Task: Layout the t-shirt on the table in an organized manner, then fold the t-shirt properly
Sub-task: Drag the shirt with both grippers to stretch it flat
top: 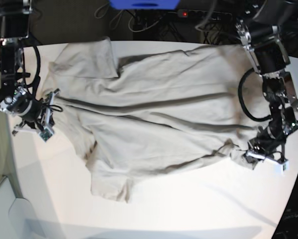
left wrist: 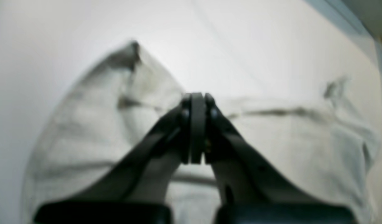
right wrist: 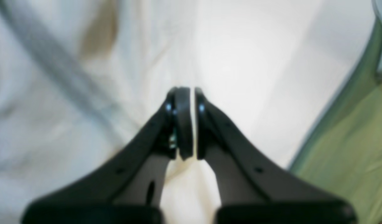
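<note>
While t-shirt [top: 158,114] lies lengthwise across table [top: 188,209], left gripper [left wrist: 197,99] and right gripper [right wrist: 186,93] hover above its edges.

Light: bright, even, from overhead.
Glare: white table [top: 198,209] washed out in both wrist views.
Shadows: soft, along t-shirt [top: 153,119] folds.
Focus: wrist views blurred; base view sharp.
Distortion: wrist-view edges curve.
</note>
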You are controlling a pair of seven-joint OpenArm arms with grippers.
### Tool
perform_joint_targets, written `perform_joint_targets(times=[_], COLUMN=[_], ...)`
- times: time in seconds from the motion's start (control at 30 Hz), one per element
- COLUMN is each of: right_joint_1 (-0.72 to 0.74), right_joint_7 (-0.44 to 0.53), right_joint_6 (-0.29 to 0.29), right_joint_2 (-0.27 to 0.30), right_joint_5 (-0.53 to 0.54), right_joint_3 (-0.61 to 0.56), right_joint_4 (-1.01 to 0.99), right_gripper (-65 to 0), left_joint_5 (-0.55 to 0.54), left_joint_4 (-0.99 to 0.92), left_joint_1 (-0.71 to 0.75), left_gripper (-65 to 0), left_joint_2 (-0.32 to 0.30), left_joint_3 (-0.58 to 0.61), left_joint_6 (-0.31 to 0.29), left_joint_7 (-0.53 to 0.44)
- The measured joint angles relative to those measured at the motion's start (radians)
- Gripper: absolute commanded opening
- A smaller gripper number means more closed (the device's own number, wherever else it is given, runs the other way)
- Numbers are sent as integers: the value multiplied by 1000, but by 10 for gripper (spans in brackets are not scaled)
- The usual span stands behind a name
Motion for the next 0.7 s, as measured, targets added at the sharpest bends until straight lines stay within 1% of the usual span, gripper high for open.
perform_joint_targets(times=[0.1,0.2,0.27,0.37,0.47,0.6,0.63,0.7], right_joint_1=[138,269,345,436,512,548,547,545], right_joint_7=[12,-1,6,17,23,142,161,233], right_joint_6=[1,4,0,1,1,1,1,0], right_joint_2=[-8,-24,-55,-107,-135,-151,-151,-142], right_joint_5=[18,-2,3,11,6,13,13,24], right_joint_3=[-101,-194,-238,-274,-304,-335,-341,-341], right_joint_4=[-140,-307,-396,-513,-624,-739,-768,-821], right_gripper=[-635,-638,-638,-638,-638,-638,-638,-637], left_joint_5=[-15,-8,-8,-16,-15,-16,-14,-8], left_joint_4=[84,114,130,172,207,232,230,216], left_joint_1=[116,212,264,317,355,392,397,399], left_gripper=[-649,-649,-649,-649,-649,-649,-649,-649], left_joint_2=[4,25,39,40,37,37,38,38], left_joint_3=[-4,-4,-1,0,-3,-2,-2,-2], left_joint_6=[-2,5,4,0,1,1,1,0], left_joint_7=[29,40,41,33,30,32,32,33])
